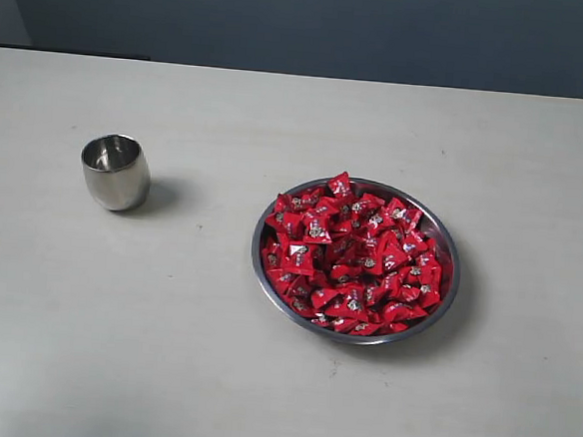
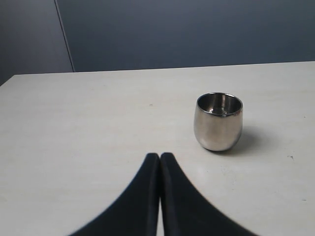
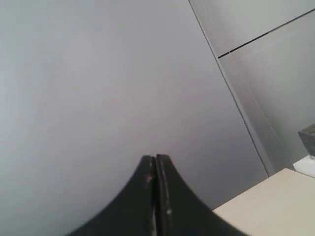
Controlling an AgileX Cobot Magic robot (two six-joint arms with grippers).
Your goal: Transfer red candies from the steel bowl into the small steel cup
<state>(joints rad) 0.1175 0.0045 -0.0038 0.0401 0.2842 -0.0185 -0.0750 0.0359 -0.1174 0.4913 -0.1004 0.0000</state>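
Holding the left gripper (image 2: 160, 156) with jaws pressed together, facing the small steel cup (image 2: 218, 121) upright ahead on the tabletop (image 2: 74, 123); pointing the right gripper (image 3: 156, 158), likewise closed, at a wall, away from the red candies (image 1: 354, 258) heaped in the steel bowl (image 1: 256, 256), right of the cup.

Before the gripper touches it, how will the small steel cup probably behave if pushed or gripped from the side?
The small steel cup looks polished and barrel-shaped, so a grip may slip on its curved wall. It narrows toward its base, so a high push could tip it, and then it would likely roll. It appears empty, so probably light.
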